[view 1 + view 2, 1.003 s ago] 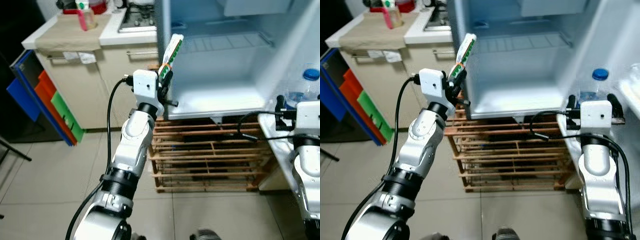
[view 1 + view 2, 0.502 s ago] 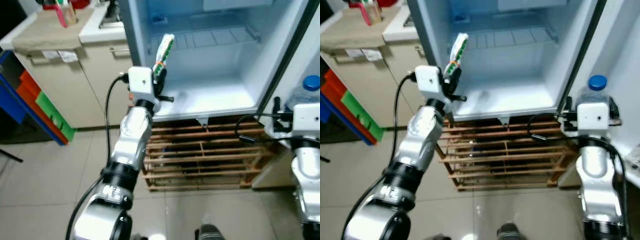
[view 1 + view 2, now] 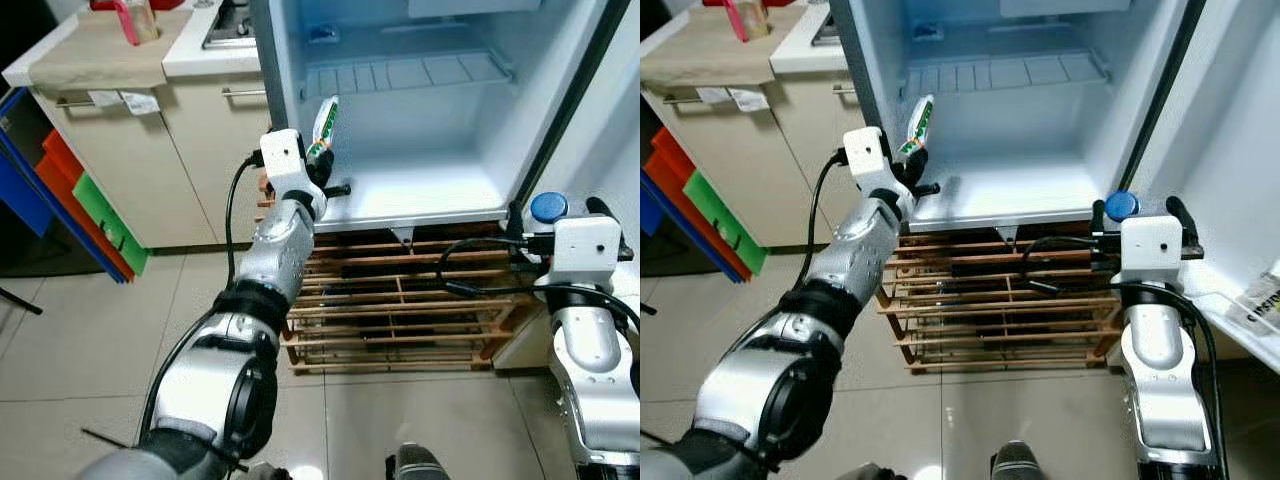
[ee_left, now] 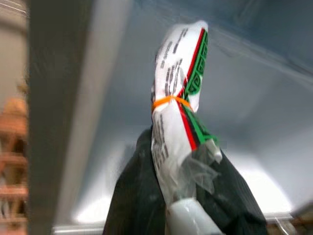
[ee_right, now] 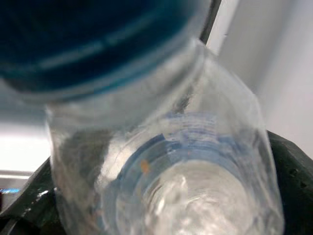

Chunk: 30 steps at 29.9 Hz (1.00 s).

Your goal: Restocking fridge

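Note:
An open fridge [image 3: 400, 190] stands ahead, with a bare white floor and a wire shelf [image 3: 400, 72] above it. My left gripper [image 3: 322, 160] is shut on a white packet [image 3: 325, 120] printed green and red and tied with an orange band [image 4: 166, 102]; it is held upright at the fridge's left front edge. In the left wrist view the packet [image 4: 178, 93] rises between the black fingers [image 4: 132, 196]. My right gripper [image 3: 1137, 210] is shut on a clear water bottle [image 5: 166, 161] with a blue cap [image 3: 548, 207], low beside the fridge's right side.
The fridge rests on a wooden slatted crate [image 3: 400, 310]. A beige kitchen counter [image 3: 110, 55] with a cabinet is to the left, and blue, orange and green boards [image 3: 70, 200] lean by it. The fridge door [image 3: 1230, 130] is swung open at the right. Tiled floor below.
The camera has shifted. My left gripper has carried the packet forward, up to the fridge opening. The right gripper with the bottle now sits lower relative to the fridge's floor.

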{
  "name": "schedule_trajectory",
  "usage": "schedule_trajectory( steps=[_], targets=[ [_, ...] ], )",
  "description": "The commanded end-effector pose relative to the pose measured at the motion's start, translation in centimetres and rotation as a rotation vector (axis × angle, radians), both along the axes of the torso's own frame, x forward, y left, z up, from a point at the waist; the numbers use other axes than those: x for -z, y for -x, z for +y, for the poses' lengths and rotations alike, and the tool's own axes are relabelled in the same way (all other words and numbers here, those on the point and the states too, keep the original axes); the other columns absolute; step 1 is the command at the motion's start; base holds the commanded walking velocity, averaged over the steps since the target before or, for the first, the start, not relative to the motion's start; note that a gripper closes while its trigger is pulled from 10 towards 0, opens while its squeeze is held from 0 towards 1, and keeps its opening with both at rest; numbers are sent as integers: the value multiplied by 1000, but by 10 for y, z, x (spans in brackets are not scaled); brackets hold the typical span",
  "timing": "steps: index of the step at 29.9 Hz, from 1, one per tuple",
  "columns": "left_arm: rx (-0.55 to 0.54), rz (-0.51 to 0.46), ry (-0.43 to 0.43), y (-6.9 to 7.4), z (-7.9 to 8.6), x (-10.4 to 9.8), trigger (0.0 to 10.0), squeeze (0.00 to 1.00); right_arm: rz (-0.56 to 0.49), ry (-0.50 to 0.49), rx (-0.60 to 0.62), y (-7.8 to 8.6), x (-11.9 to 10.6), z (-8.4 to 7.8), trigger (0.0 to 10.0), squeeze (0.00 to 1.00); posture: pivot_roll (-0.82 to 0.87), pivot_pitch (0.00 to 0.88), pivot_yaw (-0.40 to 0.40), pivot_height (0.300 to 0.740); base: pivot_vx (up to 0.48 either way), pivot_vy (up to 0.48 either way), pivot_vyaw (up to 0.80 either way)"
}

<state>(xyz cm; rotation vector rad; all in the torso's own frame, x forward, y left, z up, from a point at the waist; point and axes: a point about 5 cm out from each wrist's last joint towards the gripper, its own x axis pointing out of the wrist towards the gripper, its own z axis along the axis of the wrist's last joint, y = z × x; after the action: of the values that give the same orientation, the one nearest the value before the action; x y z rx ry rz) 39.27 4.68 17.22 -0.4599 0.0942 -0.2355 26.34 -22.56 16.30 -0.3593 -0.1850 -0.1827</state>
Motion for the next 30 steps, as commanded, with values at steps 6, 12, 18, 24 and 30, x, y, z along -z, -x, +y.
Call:
schedule_trajectory(
  steps=[6, 12, 18, 24, 30],
  targets=[
    [80, -6, 3, 0, -23, -10, 10000, 0, 0, -10, -55, 8, -3, 5, 10000, 0, -360, 170, 115, 718, 0, 0, 0],
    [112, -4, 10, 0, -31, -12, 10000, 0, 22, -13, -46, 13, -1, 2, 10000, 0, -365, 195, 121, 718, 329, 0, 0],
    [132, 4, 17, 1, -38, -13, 10000, 0, 41, -17, -36, 21, 3, 2, 10000, 0, -373, 215, 134, 718, 480, 0, 0],
    [156, 2, 25, 2, -44, -16, 10000, 0, 55, -22, -27, 26, 6, 2, 10000, 0, -374, 229, 143, 718, 480, 0, 0],
    [154, 14, 1, 3, -48, -15, 10000, 0, 66, -29, -28, 30, 6, 5, 10000, 0, -368, 248, 147, 718, 394, 0, 0]
  ],
)
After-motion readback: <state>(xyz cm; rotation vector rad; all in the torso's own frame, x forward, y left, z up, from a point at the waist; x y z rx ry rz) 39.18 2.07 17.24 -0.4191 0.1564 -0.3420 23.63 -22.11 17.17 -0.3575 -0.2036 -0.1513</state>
